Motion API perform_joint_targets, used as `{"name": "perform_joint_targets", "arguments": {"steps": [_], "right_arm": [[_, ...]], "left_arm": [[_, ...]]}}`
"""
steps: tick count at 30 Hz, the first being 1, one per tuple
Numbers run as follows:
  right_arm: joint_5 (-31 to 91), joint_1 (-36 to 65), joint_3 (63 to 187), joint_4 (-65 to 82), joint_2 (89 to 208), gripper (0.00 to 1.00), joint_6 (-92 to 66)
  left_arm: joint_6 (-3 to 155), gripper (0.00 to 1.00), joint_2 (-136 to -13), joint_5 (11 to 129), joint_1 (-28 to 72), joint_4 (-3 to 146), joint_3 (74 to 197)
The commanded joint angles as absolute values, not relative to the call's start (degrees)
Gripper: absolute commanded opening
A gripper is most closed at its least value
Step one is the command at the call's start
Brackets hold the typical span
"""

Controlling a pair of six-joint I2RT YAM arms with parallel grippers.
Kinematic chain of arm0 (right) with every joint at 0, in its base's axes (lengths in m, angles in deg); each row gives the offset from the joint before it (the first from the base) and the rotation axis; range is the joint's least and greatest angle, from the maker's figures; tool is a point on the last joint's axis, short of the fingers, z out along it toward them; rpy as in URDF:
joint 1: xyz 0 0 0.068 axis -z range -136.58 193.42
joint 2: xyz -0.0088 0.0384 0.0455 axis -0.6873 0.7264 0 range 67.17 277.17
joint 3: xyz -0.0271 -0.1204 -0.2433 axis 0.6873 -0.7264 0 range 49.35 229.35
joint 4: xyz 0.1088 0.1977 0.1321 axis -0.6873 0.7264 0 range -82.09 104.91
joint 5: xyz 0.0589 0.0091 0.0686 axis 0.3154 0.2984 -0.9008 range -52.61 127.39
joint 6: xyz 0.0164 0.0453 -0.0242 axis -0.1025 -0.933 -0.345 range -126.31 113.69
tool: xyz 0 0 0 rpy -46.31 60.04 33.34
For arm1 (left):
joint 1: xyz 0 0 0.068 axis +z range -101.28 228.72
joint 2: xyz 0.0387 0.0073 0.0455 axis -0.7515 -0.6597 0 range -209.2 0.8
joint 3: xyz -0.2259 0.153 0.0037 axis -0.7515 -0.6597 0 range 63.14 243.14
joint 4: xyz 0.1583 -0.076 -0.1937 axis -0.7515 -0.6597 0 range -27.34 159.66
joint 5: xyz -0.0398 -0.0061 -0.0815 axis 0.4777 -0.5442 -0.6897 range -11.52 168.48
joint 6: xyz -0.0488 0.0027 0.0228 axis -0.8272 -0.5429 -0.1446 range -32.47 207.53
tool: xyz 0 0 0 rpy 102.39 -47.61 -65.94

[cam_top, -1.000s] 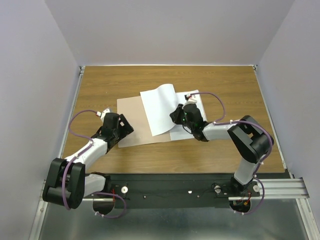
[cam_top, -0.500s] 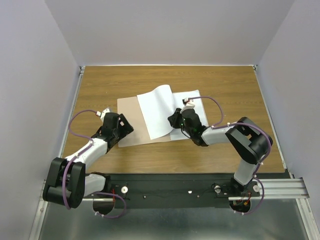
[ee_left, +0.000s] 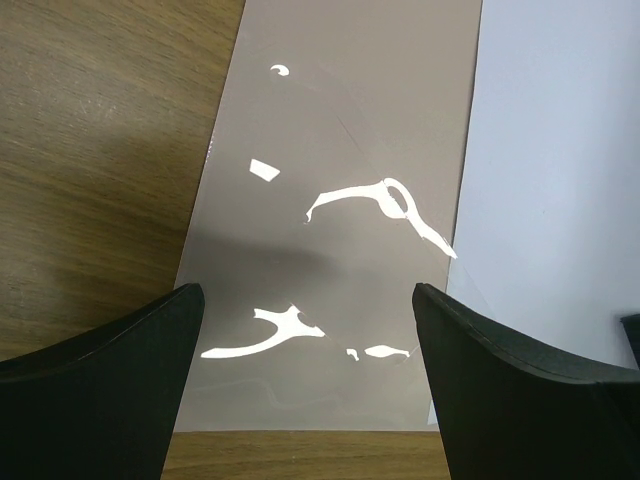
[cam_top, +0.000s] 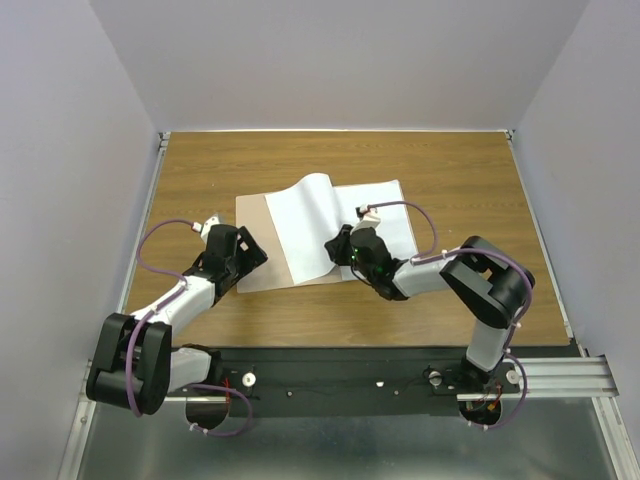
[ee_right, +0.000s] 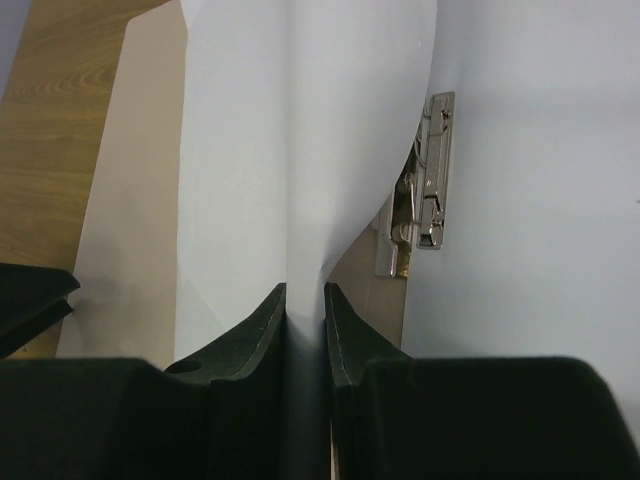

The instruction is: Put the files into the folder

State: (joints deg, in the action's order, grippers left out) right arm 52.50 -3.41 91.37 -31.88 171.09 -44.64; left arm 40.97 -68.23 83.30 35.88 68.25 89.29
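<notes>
The pinkish-tan folder (cam_top: 254, 214) lies flat left of centre; its glossy clear leaf shows in the left wrist view (ee_left: 330, 200). My right gripper (cam_top: 345, 252) is shut on the near edge of one white sheet (cam_top: 305, 222), which curls up over the folder; the right wrist view shows the sheet (ee_right: 300, 150) pinched between the fingers (ee_right: 255, 330). The other white sheet (cam_top: 388, 208) lies flat to the right and also shows in the right wrist view (ee_right: 540, 200). My left gripper (cam_top: 246, 256) is open and empty, over the folder's near left edge (ee_left: 310, 330).
A metal clip (ee_right: 425, 190) sits on the folder beside the held sheet. The wooden table (cam_top: 450, 170) is walled by grey panels at the left, back and right. A black rail (cam_top: 350, 375) with the arm bases runs along the near edge.
My right gripper has moved left and nearer with the sheet, drawing it further over the folder and uncovering more of the flat sheet. The left arm has not moved.
</notes>
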Motion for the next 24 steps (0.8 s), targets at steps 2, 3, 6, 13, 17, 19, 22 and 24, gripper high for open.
{"name": "perform_joint_targets", "arguments": {"steps": [2, 3, 6, 13, 17, 19, 22, 24], "right_arm": [[61.19, -5.80, 92.77, -32.70, 172.99, 0.27, -51.12], [62.08, -5.71, 92.86, -31.74, 172.99, 0.27, -52.09], [67.17, -5.80, 93.47, -27.79, 172.47, 0.27, -55.18], [70.26, -5.71, 95.05, -22.85, 171.32, 0.26, -57.11], [65.18, -5.71, 96.28, -22.85, 172.90, 0.25, -57.11], [63.94, -5.71, 96.55, -23.55, 173.95, 0.24, -57.29], [63.58, -5.98, 96.72, -23.82, 174.48, 0.24, -58.95], [63.58, -6.24, 96.90, -24.17, 174.75, 0.24, -60.01]], "left_arm": [[40.07, 0.95, -69.42, 81.29, 36.15, 68.26, 87.58], [40.07, 0.95, -69.51, 81.29, 36.06, 68.26, 87.58], [40.16, 0.95, -69.69, 81.38, 36.15, 68.26, 87.58], [40.07, 0.95, -70.22, 81.47, 36.15, 68.35, 87.58], [40.16, 0.95, -70.39, 81.56, 36.15, 68.34, 87.58], [40.07, 0.95, -70.39, 81.38, 36.15, 68.43, 87.58], [39.98, 0.95, -70.22, 81.38, 36.15, 68.43, 87.49], [39.98, 0.95, -70.22, 81.29, 36.15, 68.52, 87.49]]}}
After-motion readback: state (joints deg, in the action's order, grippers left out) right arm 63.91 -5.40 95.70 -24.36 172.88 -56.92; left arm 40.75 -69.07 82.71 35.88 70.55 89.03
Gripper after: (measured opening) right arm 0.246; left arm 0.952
